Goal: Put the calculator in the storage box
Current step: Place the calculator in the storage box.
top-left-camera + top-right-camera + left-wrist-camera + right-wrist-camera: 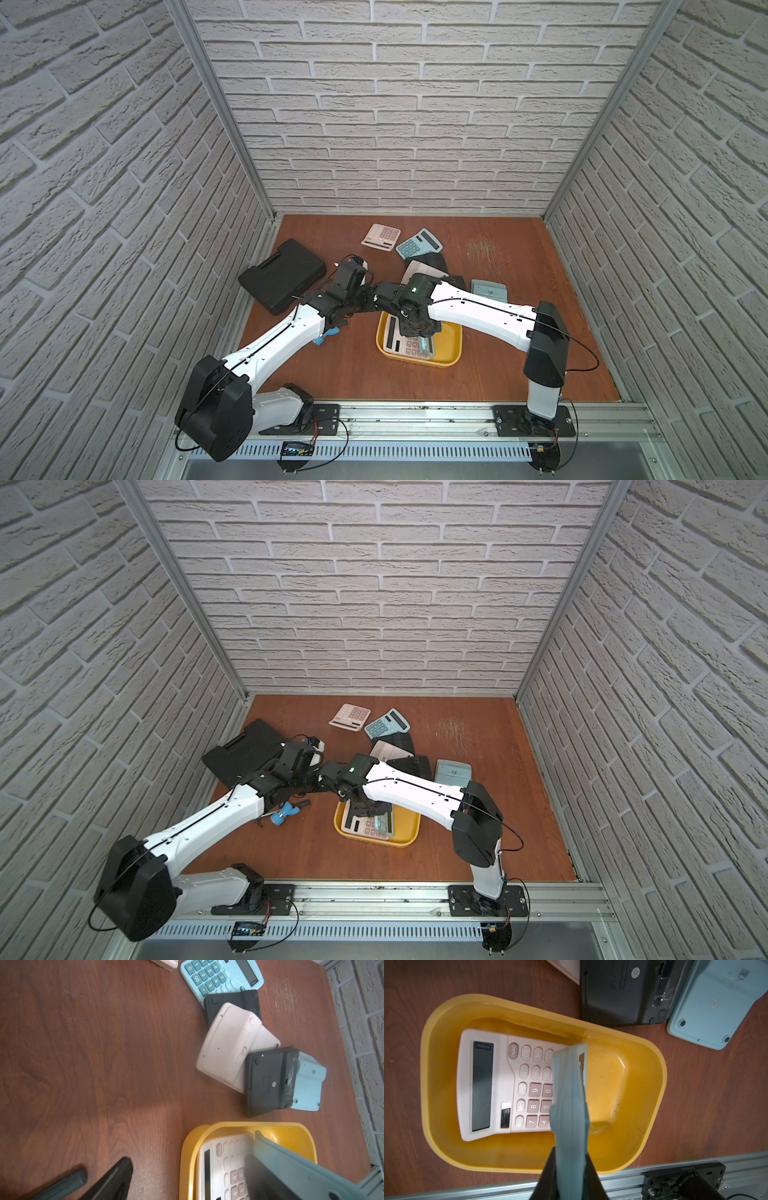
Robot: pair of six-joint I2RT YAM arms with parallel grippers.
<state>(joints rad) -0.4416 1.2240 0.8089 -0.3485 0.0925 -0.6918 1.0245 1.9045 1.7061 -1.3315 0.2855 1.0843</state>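
The left arm [282,336] stretches forward and inward. The right arm [478,311] reaches across from its side, and the two wrists nearly meet in both top views. The right wrist bends steeply down, so the right gripper [570,1154] points downward, its jaws pressed against both faces of a blue calculator [569,1095] held on edge. The left gripper [187,1169] stands wide apart and holds nothing; its second finger is probably the dark blur in the wrist view.

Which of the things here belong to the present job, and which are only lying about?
Job: storage box; held calculator, edge-on over it in the right gripper; pink calculator already inside.
Lying about: black case; blue-handled tool; face-up blue calculator and five more loose ones, perhaps next.
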